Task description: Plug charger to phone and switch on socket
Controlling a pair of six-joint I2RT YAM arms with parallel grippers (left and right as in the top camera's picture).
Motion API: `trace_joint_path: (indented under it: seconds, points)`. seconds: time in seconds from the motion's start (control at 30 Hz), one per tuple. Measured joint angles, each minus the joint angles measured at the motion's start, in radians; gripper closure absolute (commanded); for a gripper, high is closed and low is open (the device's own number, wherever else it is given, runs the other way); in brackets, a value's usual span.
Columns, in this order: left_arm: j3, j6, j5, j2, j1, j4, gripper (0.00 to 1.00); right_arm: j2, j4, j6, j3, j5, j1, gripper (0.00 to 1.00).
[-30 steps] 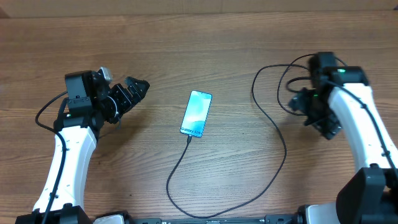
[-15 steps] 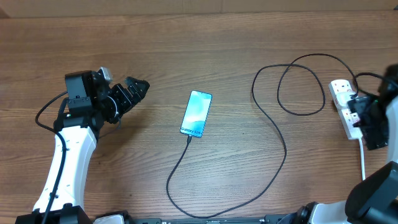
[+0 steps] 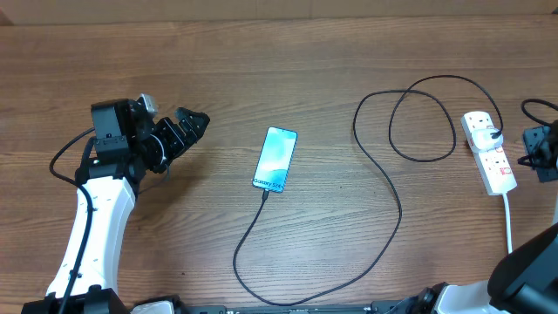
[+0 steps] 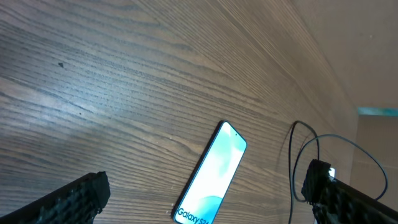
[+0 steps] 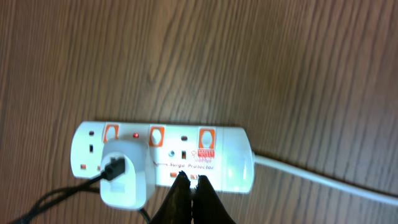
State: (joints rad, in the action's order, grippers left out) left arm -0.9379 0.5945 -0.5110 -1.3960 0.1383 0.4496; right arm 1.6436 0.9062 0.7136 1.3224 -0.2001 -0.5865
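Phone (image 3: pixel 275 159) lies mid-table (image 3: pixel 261 52). A cable (image 3: pixel 399 209) leaves its 6 o'clock end, sweeps round through 5 o'clock and loops at 2 o'clock, reaching the power strip (image 3: pixel 488 162) at 3 o'clock near the table's edge. The left gripper (image 3: pixel 187 126) sits at the phone's 9 o'clock, the right gripper (image 5: pixel 191 186) just beside the strip's 3 o'clock side.

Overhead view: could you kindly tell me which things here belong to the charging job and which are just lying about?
Belong to the job:
- phone
- charger cable, reaching the phone's near short edge
- socket strip, with a white plug in it and its white cord

Just there:
- wooden table
- left arm's own black cable
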Motion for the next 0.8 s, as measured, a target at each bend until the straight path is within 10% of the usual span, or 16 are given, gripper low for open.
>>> trace_joint_path:
  seconds: [0.8]
  points:
    - [0.000,0.000,0.000,0.000,0.000,0.000,0.00,0.298,-0.219,-0.245,0.000,0.113,0.005,0.89]
